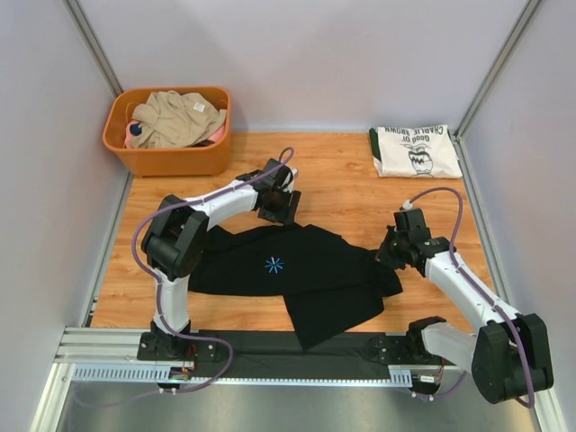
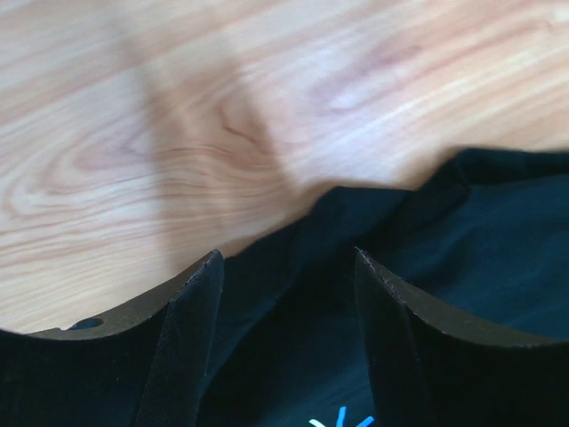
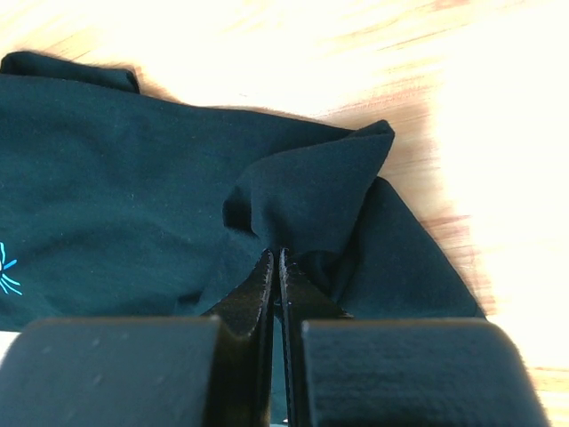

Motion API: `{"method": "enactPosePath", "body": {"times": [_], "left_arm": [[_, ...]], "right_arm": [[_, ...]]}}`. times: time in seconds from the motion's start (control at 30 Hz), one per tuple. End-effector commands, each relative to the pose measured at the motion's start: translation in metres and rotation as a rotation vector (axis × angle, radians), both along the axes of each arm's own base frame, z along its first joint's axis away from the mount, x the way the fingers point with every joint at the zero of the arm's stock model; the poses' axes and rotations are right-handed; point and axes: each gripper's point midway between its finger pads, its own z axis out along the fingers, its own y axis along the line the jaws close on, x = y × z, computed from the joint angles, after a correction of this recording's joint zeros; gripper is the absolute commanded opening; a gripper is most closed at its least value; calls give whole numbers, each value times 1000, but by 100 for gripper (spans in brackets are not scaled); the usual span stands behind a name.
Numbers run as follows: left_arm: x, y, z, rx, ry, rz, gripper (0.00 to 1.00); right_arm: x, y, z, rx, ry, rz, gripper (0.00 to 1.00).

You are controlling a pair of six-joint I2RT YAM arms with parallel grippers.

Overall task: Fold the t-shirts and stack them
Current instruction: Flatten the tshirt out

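The black t-shirt (image 1: pixel 315 270) lies spread across the middle of the wooden table (image 1: pixel 342 184), with its light-blue starburst mark (image 1: pixel 274 265) facing up. The left gripper (image 2: pixel 289 267) hangs over the shirt's far edge with its fingers spread apart. The right gripper (image 3: pixel 275 262) is at the shirt's right edge, fingers pressed together on a raised fold of black cloth. The white Charlie Brown t-shirt (image 1: pixel 416 151) lies folded at the far right corner, well apart from the orange basket (image 1: pixel 171 160) at far left.
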Motion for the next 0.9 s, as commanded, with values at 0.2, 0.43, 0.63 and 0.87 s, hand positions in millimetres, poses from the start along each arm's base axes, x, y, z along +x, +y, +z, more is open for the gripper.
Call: {"method": "enactPosePath", "body": {"times": [0.2,0.43,0.63,0.87], "left_arm": [[7,-4,-25,135,-23,3,45],[26,-2,10,166,-91,36,0],[19,37,135,105,-270,157,0],[-28,91,258,21,-483,232,0]], "right_arm": [[12,5,5,3,-46,32,0],[14,5,8,3,-48,39,0],[31,3,68,-26,-171,64,0],[27,-8,192,-38,-469,71,0]]}}
